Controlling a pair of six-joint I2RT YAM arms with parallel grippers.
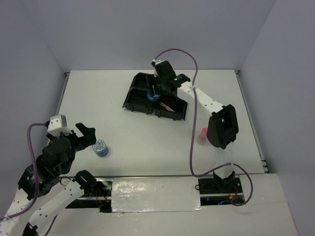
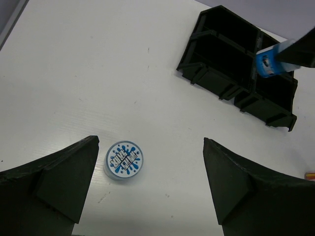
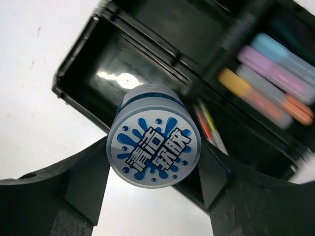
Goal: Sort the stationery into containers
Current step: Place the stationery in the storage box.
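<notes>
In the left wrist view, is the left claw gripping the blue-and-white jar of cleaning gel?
No, the jar of cleaning gel stands on the table, apart from both fingers of the open left claw.

A white tabletop (image 1: 147,132) is carrying three things. A black four-compartment tray (image 1: 134,97) is sitting toward the far edge, roughly midway between the left and right edges, and is lying slightly askew to them. A round blue-and-white jar of cleaning gel is standing upright toward the near left corner, well apart from the tray. A pink-capped bottle (image 1: 202,136) is resting toward the near right side, only partly showing.
</notes>
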